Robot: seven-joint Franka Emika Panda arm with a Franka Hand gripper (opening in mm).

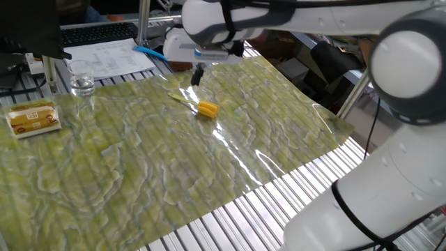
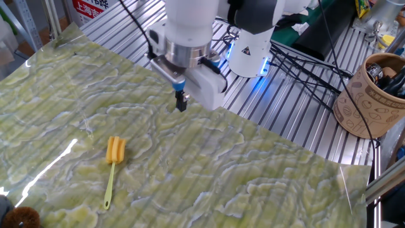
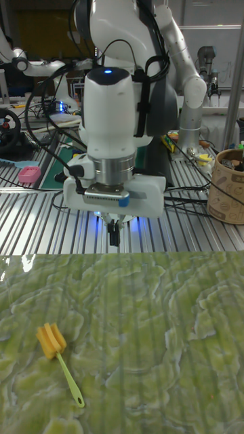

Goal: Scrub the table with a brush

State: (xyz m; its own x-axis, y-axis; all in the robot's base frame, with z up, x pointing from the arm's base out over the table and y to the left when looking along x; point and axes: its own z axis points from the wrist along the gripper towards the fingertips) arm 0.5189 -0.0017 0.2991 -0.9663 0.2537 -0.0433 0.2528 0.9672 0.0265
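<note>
The brush (image 1: 206,109) lies flat on the yellow-green marbled sheet of the table (image 1: 139,160), its orange-yellow head toward the middle and its thin pale handle pointing away. It also shows as the brush (image 2: 114,152) and the brush (image 3: 51,341). My gripper (image 1: 196,77) hangs over the sheet's far edge, a short way beyond the brush and apart from it. The gripper (image 2: 181,105) points straight down, its dark fingers pressed together with nothing between them. In the tall view the gripper (image 3: 114,238) is above and right of the brush.
A yellow-labelled packet (image 1: 33,117) lies at the sheet's left end, with a clear glass (image 1: 81,81) behind it. A brown cup of tools (image 2: 372,95) and cables stand on the bare slats. A round brown object (image 2: 19,218) sits at a corner.
</note>
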